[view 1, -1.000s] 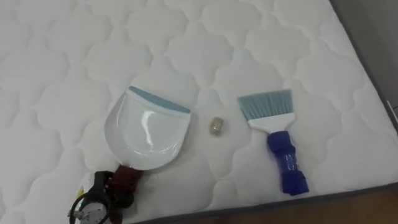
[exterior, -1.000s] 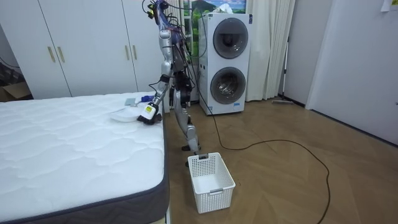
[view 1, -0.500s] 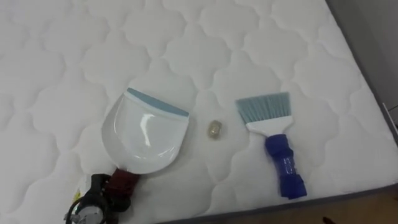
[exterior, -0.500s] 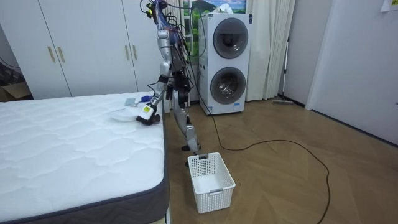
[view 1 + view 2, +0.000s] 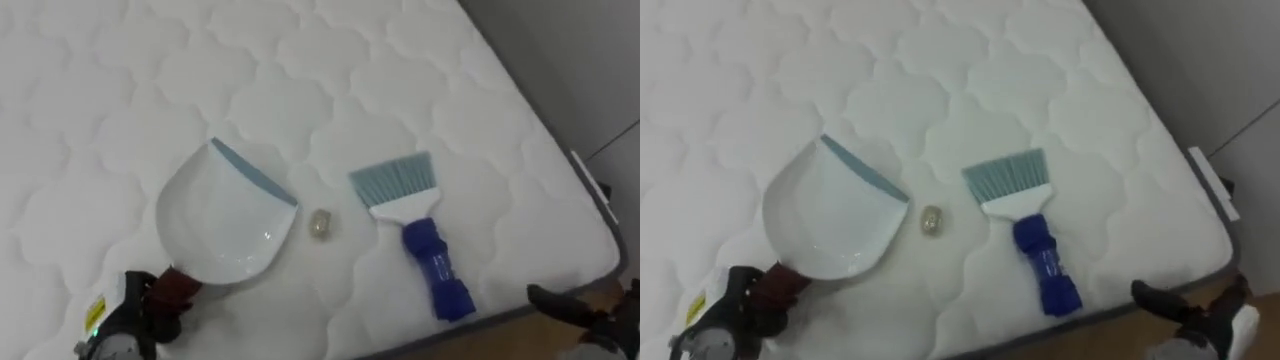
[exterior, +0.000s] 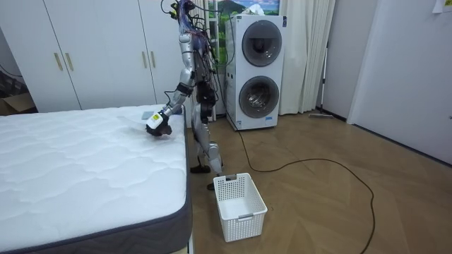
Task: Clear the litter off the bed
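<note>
Left hand: showing at the near-left edge, fingers curling round the dark red handle of the dustpan and clamping it.
Right hand: reaching in at the near right, just off the bed's corner and apart from the brush; its fingers are spread open.
Hand brush: lying flat on the mattress near its edge, blue handle pointing toward the robot, pale blue bristles fanning away; nothing is touching it.
Dustpan: white pan with a blue lip, lying to the left of the brush and angling its mouth toward the scrap; I cannot tell whether the lip is touching the mattress.
Scrap: a small beige lump, sitting on the mattress between the pan's lip and the brush's bristles, just beside the lip and outside the pan.
Mattress: white and quilted, stretching away beyond the tools, looking bare.
Stance: the robot is standing at the bed's far corner in the room view, leaning over it.
Basket: white, waiting on the floor beside the bed, probably for the sweepings.
Progress: early, by my reading. The pan is in hand, but the brush is not yet picked up and the scrap is not yet swept in. What is left is taking the brush, sweeping and emptying the pan.
</note>
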Robot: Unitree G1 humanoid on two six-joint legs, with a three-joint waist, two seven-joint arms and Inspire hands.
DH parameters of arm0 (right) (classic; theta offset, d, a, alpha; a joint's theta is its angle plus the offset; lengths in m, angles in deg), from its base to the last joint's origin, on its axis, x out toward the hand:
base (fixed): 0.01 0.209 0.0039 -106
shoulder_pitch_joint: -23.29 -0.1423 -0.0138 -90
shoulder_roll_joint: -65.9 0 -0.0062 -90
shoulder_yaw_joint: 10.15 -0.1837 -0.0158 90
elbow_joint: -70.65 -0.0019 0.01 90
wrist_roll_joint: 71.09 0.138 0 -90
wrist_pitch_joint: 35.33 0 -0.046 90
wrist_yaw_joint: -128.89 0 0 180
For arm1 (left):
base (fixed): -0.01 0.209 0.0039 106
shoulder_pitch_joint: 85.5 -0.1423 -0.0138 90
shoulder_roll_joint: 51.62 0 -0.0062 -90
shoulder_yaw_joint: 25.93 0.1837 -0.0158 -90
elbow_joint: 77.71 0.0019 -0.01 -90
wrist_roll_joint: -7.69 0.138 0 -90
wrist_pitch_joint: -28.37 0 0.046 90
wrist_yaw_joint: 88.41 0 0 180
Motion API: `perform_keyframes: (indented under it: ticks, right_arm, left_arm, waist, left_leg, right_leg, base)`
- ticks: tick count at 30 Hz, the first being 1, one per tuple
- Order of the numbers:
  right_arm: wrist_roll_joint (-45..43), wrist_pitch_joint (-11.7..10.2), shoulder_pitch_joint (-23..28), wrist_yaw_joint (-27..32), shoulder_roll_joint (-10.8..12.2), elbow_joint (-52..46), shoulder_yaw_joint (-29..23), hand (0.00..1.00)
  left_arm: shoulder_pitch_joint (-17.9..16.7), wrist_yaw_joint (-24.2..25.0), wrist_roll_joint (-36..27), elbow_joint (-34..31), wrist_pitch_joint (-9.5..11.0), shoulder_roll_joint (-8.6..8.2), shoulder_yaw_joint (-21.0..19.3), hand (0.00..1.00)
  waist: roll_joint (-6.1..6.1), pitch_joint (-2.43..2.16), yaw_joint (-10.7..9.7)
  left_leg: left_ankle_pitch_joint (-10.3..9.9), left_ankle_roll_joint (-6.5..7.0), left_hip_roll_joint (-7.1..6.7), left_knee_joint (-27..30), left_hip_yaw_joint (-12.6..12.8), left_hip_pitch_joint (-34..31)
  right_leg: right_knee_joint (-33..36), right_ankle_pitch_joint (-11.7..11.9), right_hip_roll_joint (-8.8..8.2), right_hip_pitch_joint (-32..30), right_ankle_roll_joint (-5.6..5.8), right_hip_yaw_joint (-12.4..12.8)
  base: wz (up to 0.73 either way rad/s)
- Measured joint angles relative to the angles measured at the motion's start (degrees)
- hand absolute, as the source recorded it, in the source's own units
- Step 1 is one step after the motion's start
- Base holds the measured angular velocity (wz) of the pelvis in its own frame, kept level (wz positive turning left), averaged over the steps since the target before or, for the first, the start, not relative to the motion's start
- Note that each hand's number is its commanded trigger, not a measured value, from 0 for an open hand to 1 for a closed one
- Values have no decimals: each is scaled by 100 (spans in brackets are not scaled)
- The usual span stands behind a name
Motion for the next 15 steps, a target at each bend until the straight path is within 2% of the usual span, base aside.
perform_keyframes:
  ticks: [1, 2, 3, 7, 10, 15]
  right_arm:
    - [-60, -34, -29, 97, -6, -57, 1, 0]
    - [-82, -78, -56, 292, -24, -218, 1, 0]
    - [-145, -105, -88, 464, -34, -328, 2, 0]
    - [-827, -328, -84, 799, -44, -532, 19, 0]
    - [-1272, -350, -85, 963, -46, -813, 189, 0]
    - [-1632, -676, -143, 965, -50, -1037, 484, 0]
  left_arm:
    - [-65, 4, 0, -19, -9, 1, 36, 100]
    - [-169, 51, 1, -19, -20, 0, 100, 100]
    - [-250, 124, 17, -19, -21, 0, 106, 100]
    - [-446, 281, 51, -33, -20, 1, 104, 100]
    - [-478, 386, 56, -33, -20, 1, 105, 100]
    - [-476, 422, 59, -32, 45, -9, 105, 100]
  waist:
    - [1, -1, 1]
    - [13, -3, 11]
    - [12, -1, 31]
    - [48, -5, 82]
    - [87, -3, 138]
    - [111, -9, 200]
  left_leg:
    - [8, 16, -29, 4, 5, -10]
    - [3, 39, -68, -4, 44, -27]
    - [-5, 54, -105, -8, 61, -44]
    - [6, 79, -166, 59, 76, -66]
    - [7, 82, -175, 126, 80, -107]
    - [7, 79, -161, 138, 79, -105]
  right_leg:
    - [-17, 12, 7, 1, 12, 5]
    - [-73, 35, 0, 0, 101, 41]
    - [-84, 73, -10, -19, 131, 111]
    - [-64, 129, -67, -23, 147, 153]
    - [-47, 143, -77, -45, 145, 158]
    - [-47, 159, -47, -46, 108, 171]
  base:
    - [0]
    - [-5]
    - [-4]
    - [-1]
    - [0]
    - [-1]
